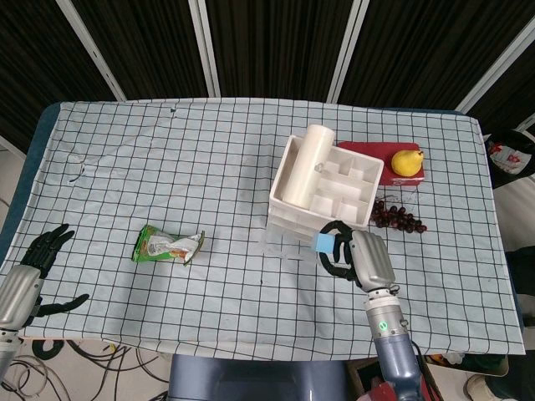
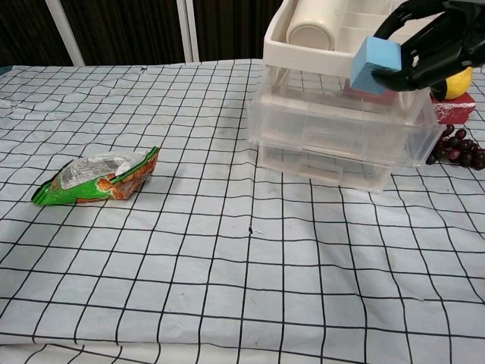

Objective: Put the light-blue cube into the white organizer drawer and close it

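surface: table under a white black-grid cloth [image 1: 167, 167], dark slatted panels behind
right hand [image 1: 355, 255]: grasping the light-blue cube [image 2: 374, 64], held in the air at the organizer's front
left hand [image 1: 38, 259]: at the near-left table edge, fingers spread, holding nothing
organizer [image 2: 341, 121]: clear drawers, white tray on top with a white cylinder [image 1: 305, 163] lying in it
nearby: grapes [image 1: 397, 217], pear [image 1: 406, 161] on a red box [image 1: 376, 152] to the organizer's right; green snack packet [image 1: 167, 246] well left
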`<state>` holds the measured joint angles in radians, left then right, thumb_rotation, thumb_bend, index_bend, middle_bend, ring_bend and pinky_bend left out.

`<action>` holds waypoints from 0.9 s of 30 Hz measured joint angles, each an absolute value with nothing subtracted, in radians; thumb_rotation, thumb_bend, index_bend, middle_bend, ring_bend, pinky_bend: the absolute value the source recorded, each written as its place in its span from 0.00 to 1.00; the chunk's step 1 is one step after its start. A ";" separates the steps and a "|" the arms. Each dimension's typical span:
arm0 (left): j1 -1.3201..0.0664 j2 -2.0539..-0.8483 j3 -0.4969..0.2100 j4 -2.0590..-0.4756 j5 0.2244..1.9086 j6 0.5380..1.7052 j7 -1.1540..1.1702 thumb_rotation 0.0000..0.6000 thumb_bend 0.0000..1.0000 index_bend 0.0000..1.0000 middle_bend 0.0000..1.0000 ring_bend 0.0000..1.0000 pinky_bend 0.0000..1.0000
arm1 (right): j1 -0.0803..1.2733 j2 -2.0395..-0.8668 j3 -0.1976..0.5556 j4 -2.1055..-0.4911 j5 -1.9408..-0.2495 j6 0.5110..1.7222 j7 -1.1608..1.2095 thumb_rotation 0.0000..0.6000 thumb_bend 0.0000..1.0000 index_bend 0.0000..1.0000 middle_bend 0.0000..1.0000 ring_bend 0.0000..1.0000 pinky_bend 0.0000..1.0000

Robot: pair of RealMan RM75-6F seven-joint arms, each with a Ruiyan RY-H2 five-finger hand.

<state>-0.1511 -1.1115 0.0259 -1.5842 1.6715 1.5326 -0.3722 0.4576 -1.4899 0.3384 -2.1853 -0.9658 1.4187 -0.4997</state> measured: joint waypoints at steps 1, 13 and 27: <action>-0.151 -1.112 0.026 -1.584 1.672 1.532 -0.372 1.00 0.02 0.00 0.00 0.00 0.00 | 0.460 -1.496 0.340 -2.180 -0.965 1.423 -0.501 1.00 0.23 0.45 0.72 0.75 0.67; -0.151 -1.112 0.027 -1.584 1.672 1.532 -0.368 1.00 0.02 0.00 0.00 0.00 0.00 | 0.449 -1.494 0.314 -2.195 -1.003 1.454 -0.477 1.00 0.20 0.23 0.72 0.74 0.67; -0.149 -1.112 0.030 -1.588 1.678 1.536 -0.367 1.00 0.02 0.00 0.00 0.00 0.00 | 0.279 -1.297 0.166 -2.237 -1.198 1.515 -0.267 1.00 0.35 0.62 0.67 0.69 0.65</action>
<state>-0.1489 -1.1119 0.0299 -1.5876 1.6782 1.5361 -0.3672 0.2794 -1.2972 0.1656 -2.2365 -1.1977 1.5148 -0.2674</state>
